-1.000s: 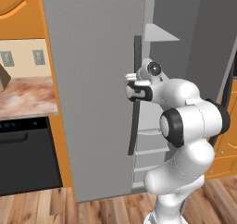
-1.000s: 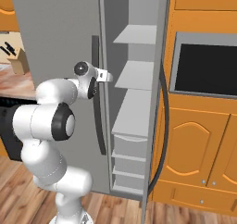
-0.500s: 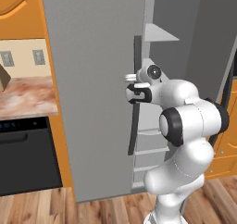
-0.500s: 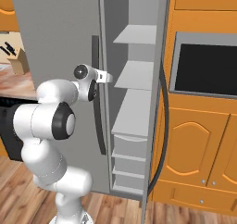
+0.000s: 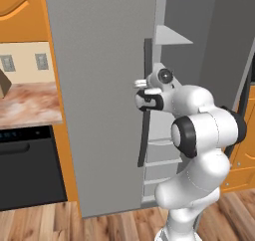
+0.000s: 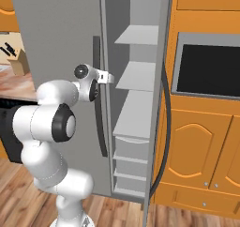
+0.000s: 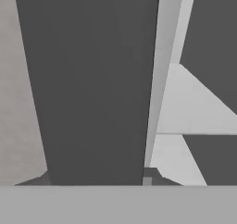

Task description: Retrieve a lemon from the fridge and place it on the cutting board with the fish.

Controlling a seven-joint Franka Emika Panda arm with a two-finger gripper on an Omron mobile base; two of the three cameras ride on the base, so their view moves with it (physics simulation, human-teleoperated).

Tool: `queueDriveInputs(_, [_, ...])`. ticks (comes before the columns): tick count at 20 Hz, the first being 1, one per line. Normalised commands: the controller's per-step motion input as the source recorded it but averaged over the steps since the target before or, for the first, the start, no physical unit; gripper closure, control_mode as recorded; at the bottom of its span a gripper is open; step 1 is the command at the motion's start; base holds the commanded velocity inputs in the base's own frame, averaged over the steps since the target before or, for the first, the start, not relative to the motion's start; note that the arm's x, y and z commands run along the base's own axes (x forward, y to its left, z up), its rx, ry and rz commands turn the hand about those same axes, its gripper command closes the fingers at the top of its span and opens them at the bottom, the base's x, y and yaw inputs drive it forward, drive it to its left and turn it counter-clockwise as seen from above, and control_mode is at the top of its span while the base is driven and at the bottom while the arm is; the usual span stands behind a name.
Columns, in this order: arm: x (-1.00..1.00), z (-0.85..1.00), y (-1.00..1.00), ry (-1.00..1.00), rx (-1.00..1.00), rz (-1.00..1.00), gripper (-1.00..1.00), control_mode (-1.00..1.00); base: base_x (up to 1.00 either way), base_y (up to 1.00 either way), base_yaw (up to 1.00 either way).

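The grey fridge point(image 5: 99, 85) stands straight ahead. Its left door is closed, with a long dark vertical handle point(image 5: 143, 140) at its right edge. My gripper point(image 5: 144, 96) sits at mid-height on this handle point(image 6: 101, 132), its fingers closed around it. Up close in the hand view, the handle point(image 7: 92, 79) is a broad dark bar. The right door point(image 6: 165, 57) stands open, showing white shelves point(image 6: 136, 76) and drawers point(image 6: 129, 148) inside. The lemon, the cutting board and the fish are out of view.
Left of the fridge is a marbled counter point(image 5: 25, 105) over a black dishwasher point(image 5: 25, 170), with a knife block point(image 6: 18, 59) on top. To the right, a dark built-in oven point(image 6: 206, 76) sits above orange cabinets point(image 6: 197, 151). The floor is wooden.
The gripper's fingers have closed on the fridge door handle. The arm and the door have stayed where they were.
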Motion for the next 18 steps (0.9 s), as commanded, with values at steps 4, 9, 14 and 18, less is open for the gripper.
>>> queueDriveInputs(4, [-0.10, 0.03, 0.36, 0.17, -0.02, -0.04, 1.00, -1.00, 0.00, 0.00, 0.00])
queueDriveInputs(9, [-0.63, 0.05, 0.41, 0.11, 0.00, -0.09, 1.00, -1.00, 0.00, 0.00, 0.00])
queueDriveInputs(14, [-0.97, 0.01, 0.47, 0.00, 0.00, -0.18, 1.00, -1.00, 0.00, 0.00, 0.00])
queueDriveInputs(18, [-1.00, 0.05, 0.43, 0.05, 0.00, -0.26, 1.00, -1.00, 0.00, 0.00, 0.00])
